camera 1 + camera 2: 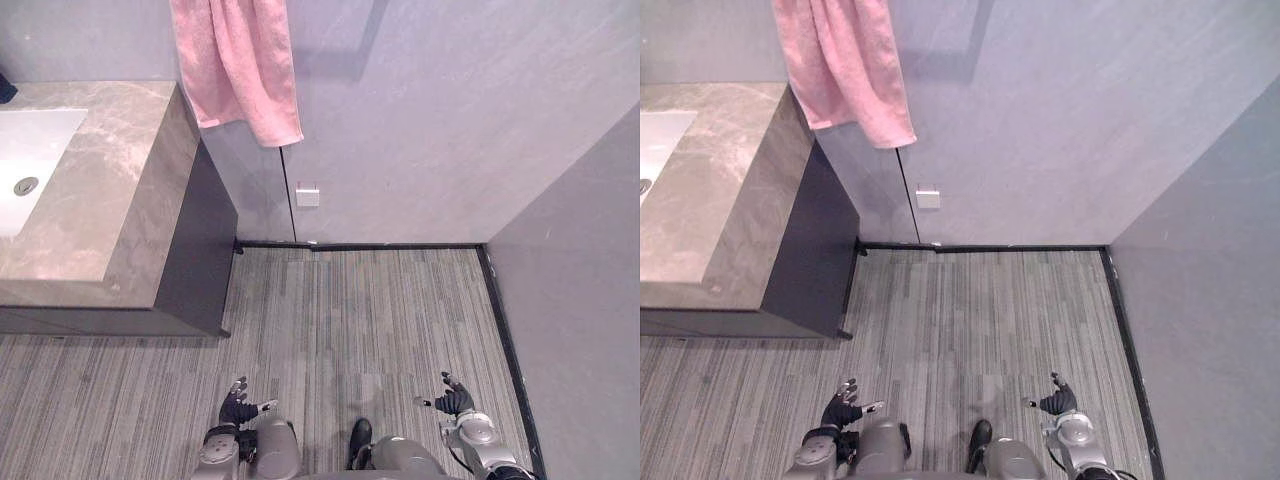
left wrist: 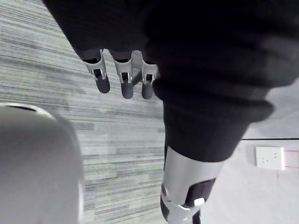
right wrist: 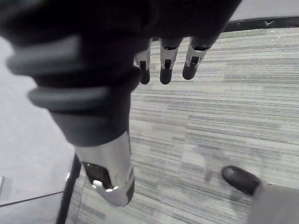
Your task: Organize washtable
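Low at our sides, just over the grey striped floor (image 1: 350, 320), we hold both hands released. Our left hand (image 1: 238, 405) keeps its fingers (image 2: 127, 84) straight and loose, with the thumb (image 2: 187, 182) standing apart from them. Our right hand (image 1: 455, 400) is spread the same way, its fingers and thumb relaxed and curled round nothing. Between the two hands and on ahead of them the floor runs up to a dark skirting (image 1: 400, 246) at the foot of the back wall (image 1: 430, 130). To the outer side of the right hand we see a second grey wall (image 1: 590, 300), which meets the back wall in a corner ahead of that hand. Ahead of the left hand and off to its outer side stands the washtable (image 1: 110, 200), well apart from both hands. It has a brown-grey stone top, and a dark cabinet side (image 1: 195, 245) faces the open floor. Farther out on that top, away from the left hand, a white basin (image 1: 30, 150) is sunk into the stone, with a round drain (image 1: 25, 185) in it. Beyond the washtable's far corner a pink towel (image 1: 240, 65) hangs down the back wall, its lower end just past the stone edge. Under the towel, above the skirting, we see a small white socket (image 1: 307, 196) on the wall.
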